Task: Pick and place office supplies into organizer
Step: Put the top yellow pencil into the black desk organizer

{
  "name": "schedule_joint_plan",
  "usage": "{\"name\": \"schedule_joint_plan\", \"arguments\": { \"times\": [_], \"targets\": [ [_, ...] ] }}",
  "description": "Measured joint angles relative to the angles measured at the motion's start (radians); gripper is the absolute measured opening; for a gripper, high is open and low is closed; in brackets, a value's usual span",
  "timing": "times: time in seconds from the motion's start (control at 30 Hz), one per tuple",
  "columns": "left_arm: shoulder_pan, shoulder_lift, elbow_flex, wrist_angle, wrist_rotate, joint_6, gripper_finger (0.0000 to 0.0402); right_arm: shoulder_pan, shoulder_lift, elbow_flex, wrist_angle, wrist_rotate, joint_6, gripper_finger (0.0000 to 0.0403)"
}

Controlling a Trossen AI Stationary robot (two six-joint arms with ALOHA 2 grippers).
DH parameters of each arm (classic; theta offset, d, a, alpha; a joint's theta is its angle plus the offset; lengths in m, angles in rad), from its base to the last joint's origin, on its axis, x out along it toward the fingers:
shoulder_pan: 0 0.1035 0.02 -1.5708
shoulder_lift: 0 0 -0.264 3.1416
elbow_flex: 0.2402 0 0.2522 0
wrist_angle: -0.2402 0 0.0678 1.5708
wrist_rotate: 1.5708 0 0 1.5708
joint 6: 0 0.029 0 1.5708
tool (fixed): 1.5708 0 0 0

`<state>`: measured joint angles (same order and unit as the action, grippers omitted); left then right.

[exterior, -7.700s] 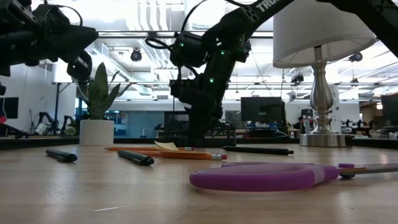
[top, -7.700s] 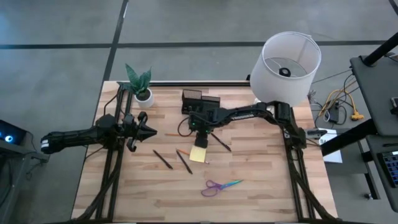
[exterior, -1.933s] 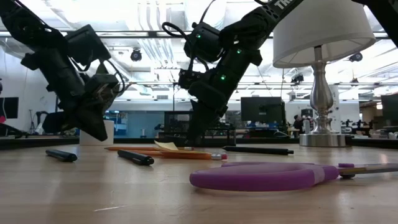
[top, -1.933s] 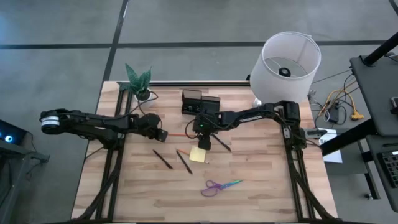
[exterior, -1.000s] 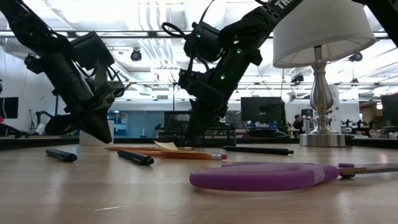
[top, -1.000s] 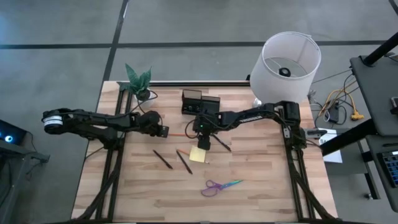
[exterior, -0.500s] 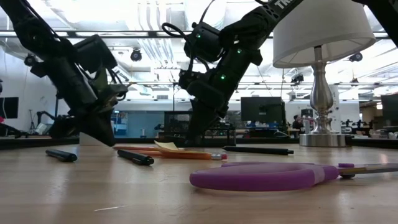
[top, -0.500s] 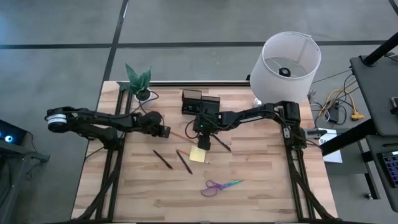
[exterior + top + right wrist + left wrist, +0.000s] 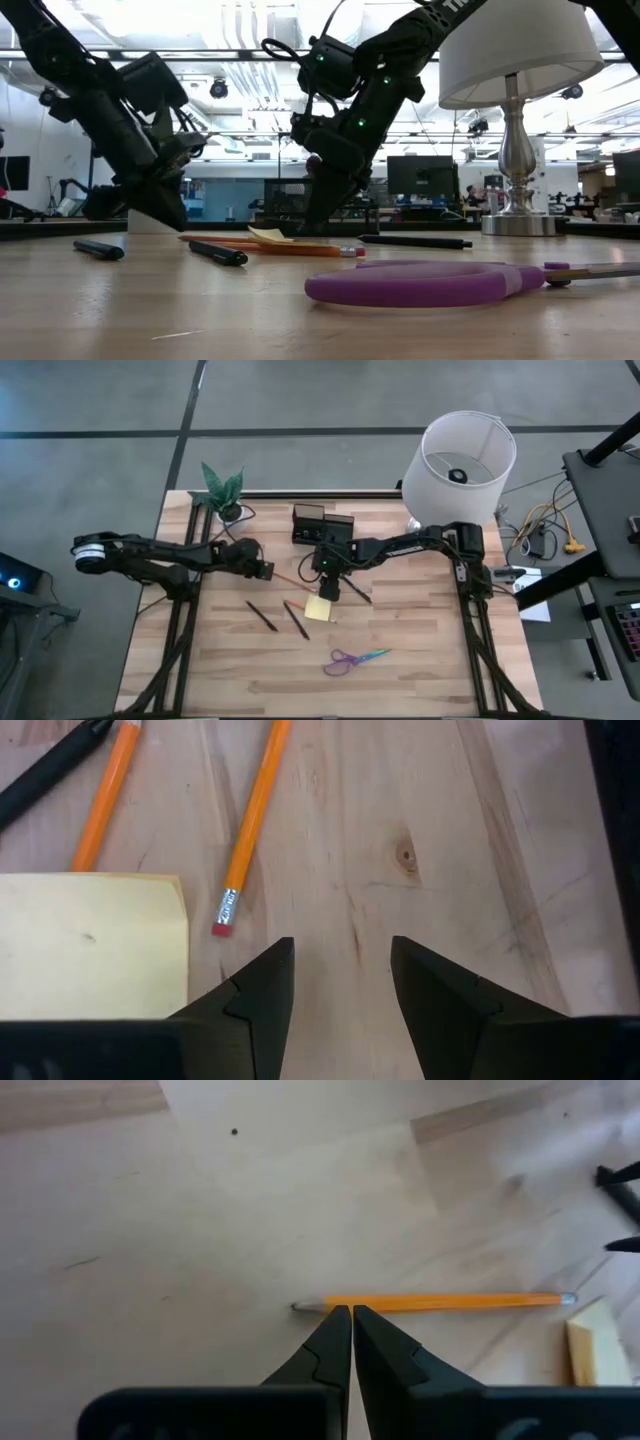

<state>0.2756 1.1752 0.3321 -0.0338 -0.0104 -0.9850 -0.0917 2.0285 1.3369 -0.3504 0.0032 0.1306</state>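
Left hand [image 9: 351,1312] pressed together, empty, tips low over the tabletop [image 9: 420,650] right at the sharpened end of an orange pencil [image 9: 435,1301]; whether touching the pencil, cannot tell. Right hand [image 9: 340,975] partly open, holding nothing, hovering just above bare wood beside the yellow sticky-note pad [image 9: 90,945], with the eraser end of an orange pencil [image 9: 252,820] just ahead and a second orange pencil [image 9: 105,795] alongside. Organizer [image 9: 322,523] at the far middle of the tabletop, just beyond the right hand. Likely risks from here: with fingers shut, no way to take the pencil until parted, and a nudge from the closed tips probably enough to roll or skid it toward the right hand; a round pencil lying flat also apt to slip out of a pinch near its point. Both hands near the same cluster of supplies, so a reach by either toward the pencils likely to crowd the other. Elsewhere: two dark pens [image 9: 262,616] [image 9: 296,620] lying loose nearer the front, another dark pen [image 9: 355,589] beside the right hand, scissors [image 9: 352,658] well apart toward the front edge, purple handle large in the low view [image 9: 420,283]. Potted plant [image 9: 224,490] at the far left corner, white lamp [image 9: 462,460] at the far right, its shade overhanging the right arm's path back.
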Motion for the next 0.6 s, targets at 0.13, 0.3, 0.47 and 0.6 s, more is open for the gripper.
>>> {"name": "schedule_joint_plan", "arguments": {
  "times": [0.13, 0.3, 0.47, 0.6],
  "targets": [
    [0.0, 0.023, 0.0, 0.001, -0.003, 0.001, 0.0, 0.0, 0.0, 0.0, -0.003, 0.0, 0.001, 0.016],
    [0.0, 0.026, 0.0, 0.04, -0.005, -0.001, 0.0, 0.0, 0.0, 0.0, -0.012, 0.0, 0.016, 0.016],
    [0.0, 0.019, 0.0, 0.071, -0.026, -0.004, 0.0, 0.0, 0.0, 0.0, -0.012, 0.0, 0.039, 0.016],
    [0.0, 0.035, 0.0, 0.07, -0.061, -0.004, 0.0, 0.0, 0.0, 0.0, -0.012, 0.0, 0.04, 0.016]
  ]
}}
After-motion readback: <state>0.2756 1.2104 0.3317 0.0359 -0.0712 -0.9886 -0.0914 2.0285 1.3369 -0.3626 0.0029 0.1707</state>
